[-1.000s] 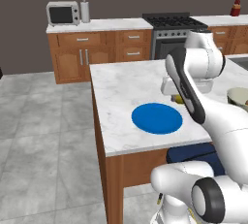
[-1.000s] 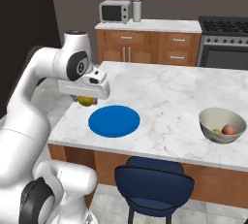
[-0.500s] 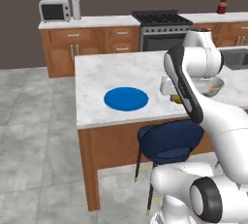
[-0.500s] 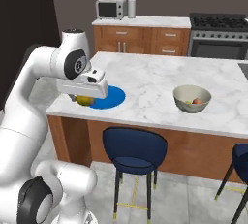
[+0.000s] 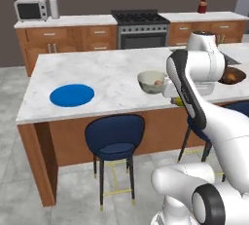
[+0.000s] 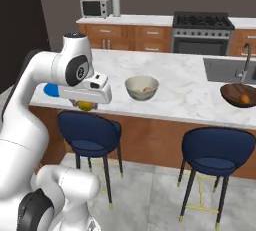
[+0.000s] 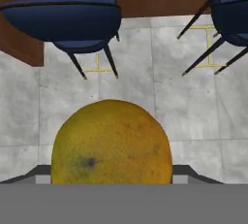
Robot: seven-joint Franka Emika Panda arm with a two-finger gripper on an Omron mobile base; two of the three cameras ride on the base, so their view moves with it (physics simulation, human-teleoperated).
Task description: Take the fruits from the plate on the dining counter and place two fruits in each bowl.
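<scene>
Now we hold the olive-yellow fruit [image 7: 111, 143] in our gripper [image 6: 87, 106], off the dining counter [image 6: 185, 92] edge, above the floor.

Kitchen scene. Grey stone-tile floor [image 5: 29, 180]. Dark grey wall [image 5: 87, 0] behind brown wood cabinets [image 5: 73, 41] with a pale top. Microwave [image 5: 31, 9] and paper towel roll [image 5: 54, 8] sit on that back run; black range [image 5: 141, 27] stands to their right, red bottle [image 5: 203, 5] further right. Navy bar stools [image 5: 115, 136] stand in front of the brown wood side. Sink with faucet [image 6: 245, 60] is set in the marble top, right base view. Even, flat lighting.
</scene>
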